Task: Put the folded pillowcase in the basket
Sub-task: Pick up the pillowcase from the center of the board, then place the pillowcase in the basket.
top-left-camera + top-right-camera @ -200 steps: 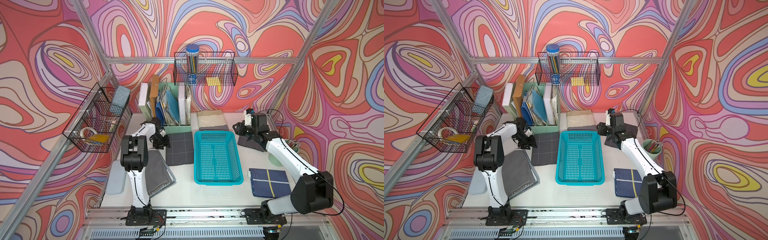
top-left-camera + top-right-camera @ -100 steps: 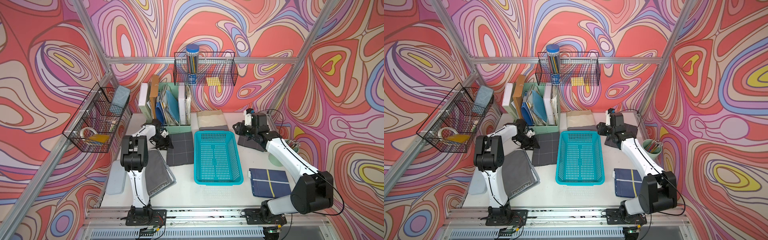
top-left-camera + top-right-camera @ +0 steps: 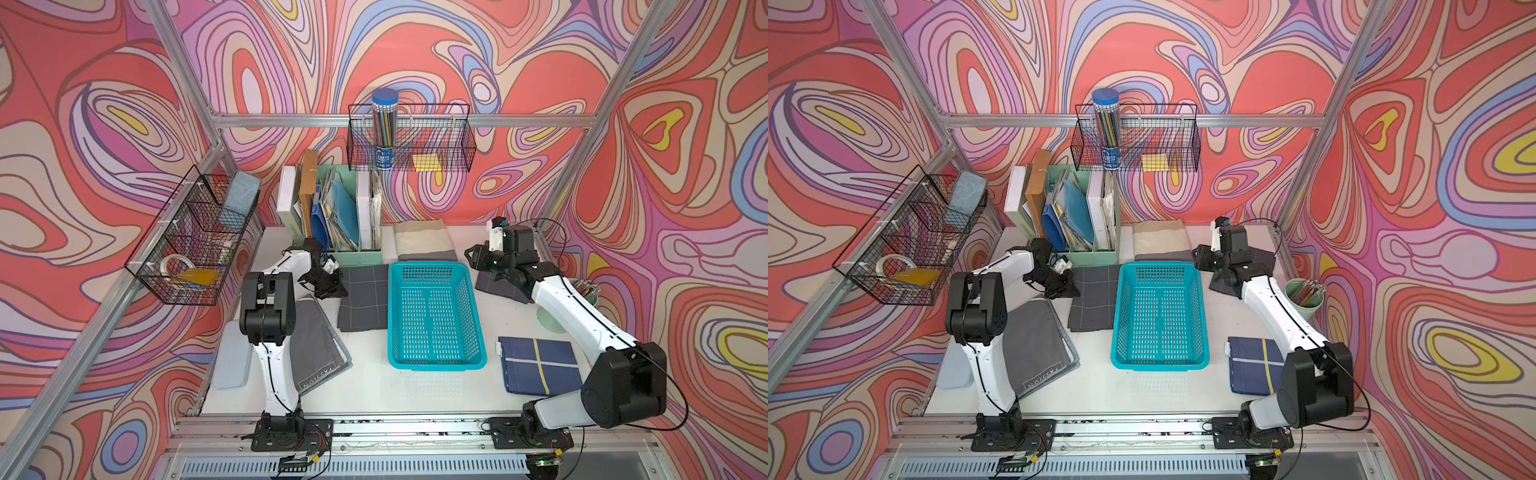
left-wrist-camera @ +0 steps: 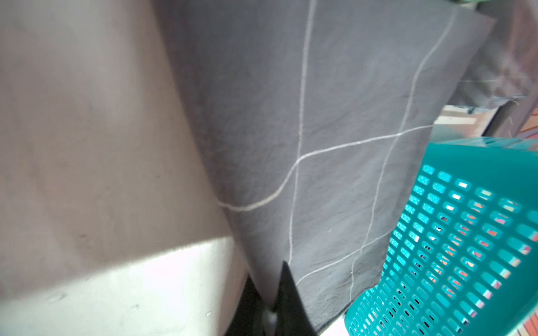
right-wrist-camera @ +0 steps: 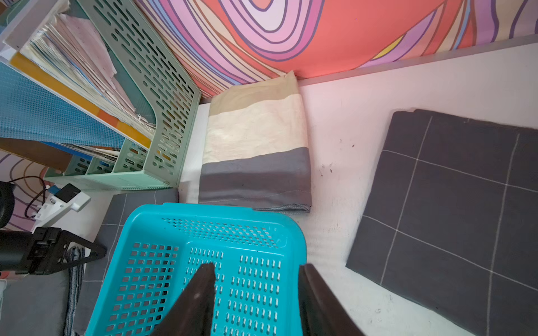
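left gripper [image 4: 269,291] cut by frame edge, pencil cup [image 3: 590,296] partly hidden

The basket [image 3: 437,365] was turquoise; the pillowcase [image 3: 362,305] was dark grey with thin white grid lines; the navy cloth [image 3: 540,370] carried a yellow stripe.

I get both top views from high in front, looking down on the whole table [image 3: 374,386]; both wrist cameras sit close, sharing the basket [image 5: 203,211].

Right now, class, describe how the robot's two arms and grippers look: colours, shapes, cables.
The left arm and right arm have white links, bulky black joints and thin black cables. The left gripper and right gripper have black tapered fingers.
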Controlling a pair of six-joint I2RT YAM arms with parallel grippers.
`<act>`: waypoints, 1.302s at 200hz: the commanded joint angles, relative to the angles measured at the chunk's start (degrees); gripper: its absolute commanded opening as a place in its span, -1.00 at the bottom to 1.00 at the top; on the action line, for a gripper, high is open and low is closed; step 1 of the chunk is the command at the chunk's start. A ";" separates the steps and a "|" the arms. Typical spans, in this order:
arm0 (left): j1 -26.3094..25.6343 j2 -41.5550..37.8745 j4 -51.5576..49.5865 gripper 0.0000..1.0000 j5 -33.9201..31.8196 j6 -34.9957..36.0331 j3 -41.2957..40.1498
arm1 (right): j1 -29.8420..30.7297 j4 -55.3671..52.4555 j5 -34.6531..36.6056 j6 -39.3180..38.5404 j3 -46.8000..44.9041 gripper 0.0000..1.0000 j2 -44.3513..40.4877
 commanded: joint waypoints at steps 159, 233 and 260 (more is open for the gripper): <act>-7.08 -15.13 -14.99 -1.00 -7.99 -7.78 14.04 | -0.03 0.50 2.84 -0.47 -0.62 -0.05 -2.02; -12.18 -18.89 -25.23 -1.00 -15.74 -9.67 30.14 | 0.00 -0.54 4.98 -0.15 -0.58 -0.06 -3.36; -15.29 -18.00 -27.46 -1.00 -14.13 -11.74 38.12 | -0.02 -2.25 7.68 -0.21 0.20 -0.06 -3.68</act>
